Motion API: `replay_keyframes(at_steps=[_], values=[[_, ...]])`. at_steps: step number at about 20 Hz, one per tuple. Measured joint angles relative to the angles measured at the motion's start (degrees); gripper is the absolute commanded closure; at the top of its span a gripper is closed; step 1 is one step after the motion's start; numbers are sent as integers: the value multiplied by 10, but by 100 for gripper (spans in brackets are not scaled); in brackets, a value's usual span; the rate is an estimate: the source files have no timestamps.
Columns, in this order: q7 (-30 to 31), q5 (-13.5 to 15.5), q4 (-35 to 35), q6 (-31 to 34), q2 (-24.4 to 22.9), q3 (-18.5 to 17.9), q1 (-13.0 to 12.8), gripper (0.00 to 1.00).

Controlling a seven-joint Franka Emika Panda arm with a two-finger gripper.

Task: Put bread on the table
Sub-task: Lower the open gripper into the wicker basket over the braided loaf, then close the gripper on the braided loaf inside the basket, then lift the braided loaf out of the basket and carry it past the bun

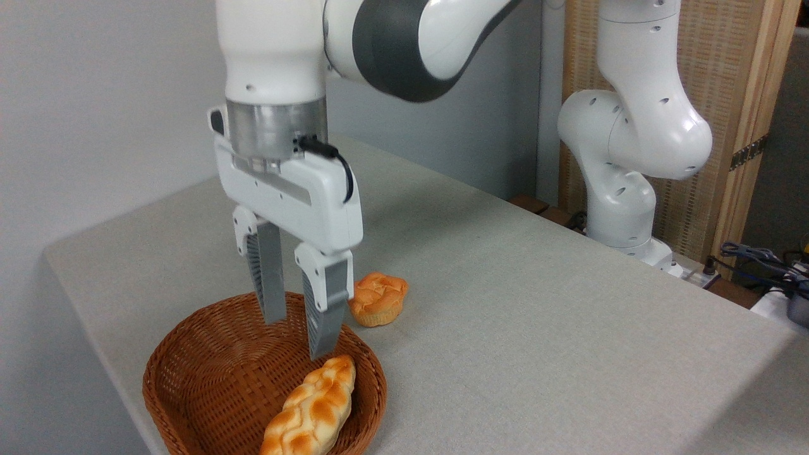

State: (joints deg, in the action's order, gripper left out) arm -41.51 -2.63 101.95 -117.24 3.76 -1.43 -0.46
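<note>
**Clearance around the basket**

The gripper (297, 338), fingers parted, hangs over the wicker basket (189, 373), above the bread (313, 404). A bun (378, 298) sits just beside the rim; the table (537, 328) to its right lies open.

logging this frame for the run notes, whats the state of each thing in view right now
Two-finger white gripper: open, empty, fingers pointing down over the basket.
Long braided cream and orange-brown bread: lying in the basket, not gripped.
Brown wicker basket: upright on the table, holding only the braided bread.
Small round orange bun: sitting on the grey-beige cloth table, outside the basket.
</note>
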Motion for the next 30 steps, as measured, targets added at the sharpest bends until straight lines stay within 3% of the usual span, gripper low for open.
replay_keyframes(at_steps=[4, 7, 10, 11, 12, 13, 15, 24, 30], values=[[0, -15, 20, -24, 20, -1, 0, 0], [0, -18, 37, -76, 47, -3, 0, 0], [1, -48, 40, -93, 78, -4, 0, 0], [1, -53, 40, -96, 86, -4, 0, 9], [1, -56, 40, -99, 91, -4, 0, 32], [1, -59, 40, -102, 93, -4, -1, 50], [1, -60, 38, -103, 93, -4, -1, 63], [1, -60, 38, -103, 95, -4, -4, 69], [1, -60, 36, -103, 94, -4, -4, 79]])
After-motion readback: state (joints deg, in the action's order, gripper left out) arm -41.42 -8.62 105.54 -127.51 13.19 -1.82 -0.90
